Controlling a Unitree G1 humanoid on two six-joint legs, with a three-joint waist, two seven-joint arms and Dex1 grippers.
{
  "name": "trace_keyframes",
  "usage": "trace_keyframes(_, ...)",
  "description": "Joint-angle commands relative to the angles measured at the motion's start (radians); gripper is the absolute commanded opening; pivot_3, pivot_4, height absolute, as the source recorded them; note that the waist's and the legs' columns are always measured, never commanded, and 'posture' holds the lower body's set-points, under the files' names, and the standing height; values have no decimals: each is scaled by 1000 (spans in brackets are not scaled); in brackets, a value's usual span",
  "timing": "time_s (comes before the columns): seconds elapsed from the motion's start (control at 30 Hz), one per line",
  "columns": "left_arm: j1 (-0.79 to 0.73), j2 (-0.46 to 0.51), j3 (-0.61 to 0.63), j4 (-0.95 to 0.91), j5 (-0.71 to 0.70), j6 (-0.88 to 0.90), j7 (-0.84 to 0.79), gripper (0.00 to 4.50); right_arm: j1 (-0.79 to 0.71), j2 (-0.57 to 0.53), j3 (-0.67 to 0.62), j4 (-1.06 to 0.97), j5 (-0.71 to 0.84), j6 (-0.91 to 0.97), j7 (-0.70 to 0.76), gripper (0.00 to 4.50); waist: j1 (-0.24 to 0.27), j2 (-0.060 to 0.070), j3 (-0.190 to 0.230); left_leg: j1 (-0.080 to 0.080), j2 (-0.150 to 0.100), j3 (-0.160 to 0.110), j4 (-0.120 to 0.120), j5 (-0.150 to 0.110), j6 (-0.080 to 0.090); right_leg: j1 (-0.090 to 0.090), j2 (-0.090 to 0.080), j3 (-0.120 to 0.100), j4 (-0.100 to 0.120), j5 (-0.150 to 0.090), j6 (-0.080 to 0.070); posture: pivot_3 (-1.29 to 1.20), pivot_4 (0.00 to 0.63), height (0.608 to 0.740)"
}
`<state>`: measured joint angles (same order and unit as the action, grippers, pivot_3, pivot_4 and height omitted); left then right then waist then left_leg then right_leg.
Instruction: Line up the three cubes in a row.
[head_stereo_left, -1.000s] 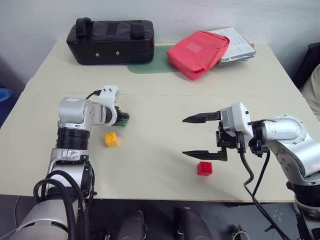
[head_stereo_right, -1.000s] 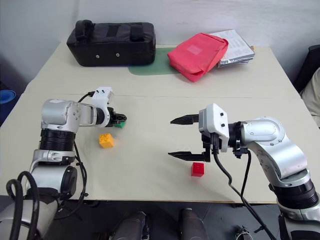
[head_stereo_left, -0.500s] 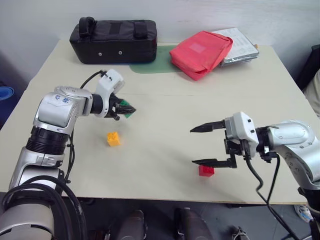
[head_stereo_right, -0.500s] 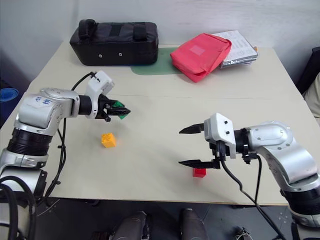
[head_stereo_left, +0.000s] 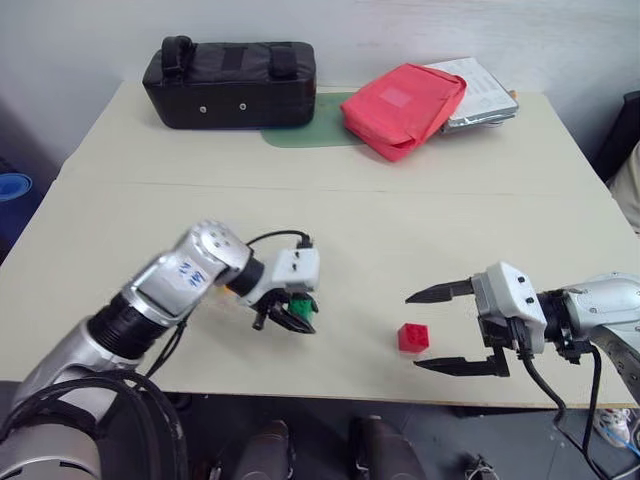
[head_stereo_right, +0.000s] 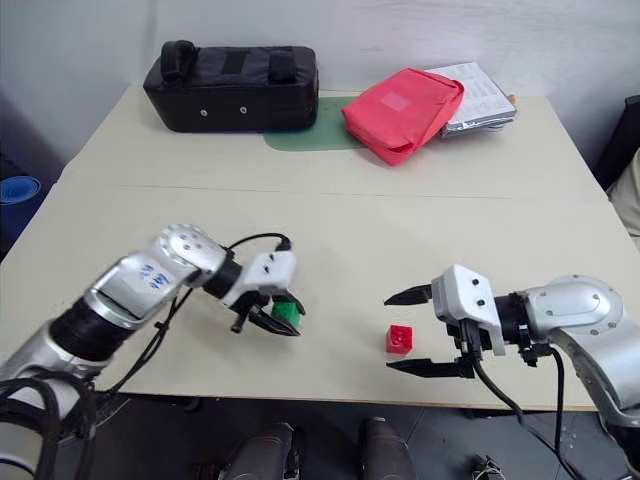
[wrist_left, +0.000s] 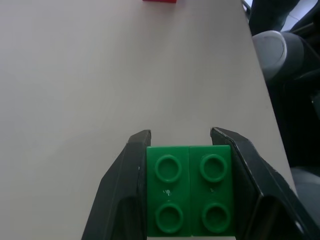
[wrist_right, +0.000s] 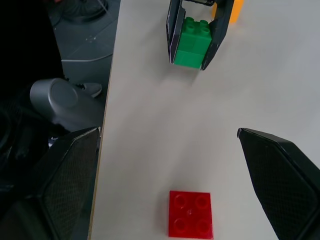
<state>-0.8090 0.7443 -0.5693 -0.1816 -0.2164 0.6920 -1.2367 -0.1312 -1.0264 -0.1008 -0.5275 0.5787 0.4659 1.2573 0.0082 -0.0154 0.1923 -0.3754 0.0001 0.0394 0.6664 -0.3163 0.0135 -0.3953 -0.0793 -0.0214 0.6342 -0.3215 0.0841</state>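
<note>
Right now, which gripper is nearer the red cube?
Right. The right gripper stands open just beside the red cube, its fingers apart from it. The left gripper is farther off across the table, shut on the green cube.

Bare tabletop lay open across the middle of the table, between the left gripper, clamped on the green brick, and the wide-spread right gripper. The red brick sat just beside the right gripper's fingers, the one small obstacle on the near strip. The black bag, red pouch and a stack of papers crowded the far edge.
</note>
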Motion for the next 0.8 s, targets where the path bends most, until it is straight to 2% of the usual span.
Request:
trace_keyframes(0.03, -19, -41, -12, -22, 38, -24, 3, 1520, 43, -29, -27, -18, -33, -57, 30, 4500, 2, 0, 0, 0, 0, 0, 0, 0, 0, 0, 0, 0, 0, 0, 0, 0, 150, 740)
trace_keyframes(0.23, -35, -106, -48, -17, 100, -12, 13, 1520, 50, -29, -20, 1, -59, -96, 34, 4500, 3, 0, 0, 0, 0, 0, 0, 0, 0, 0, 1, 0, 0, 0, 0, 0, 150, 740)
trace_keyframes(0.8, -9, -152, -81, -18, 196, 1, 37, 1520, 52, -22, -19, 25, -83, -125, 12, 4500, 15, 0, 0, 0, 0, 0, 1, 0, -1, 0, 0, 0, 0, 0, 0, 0, 150, 740)
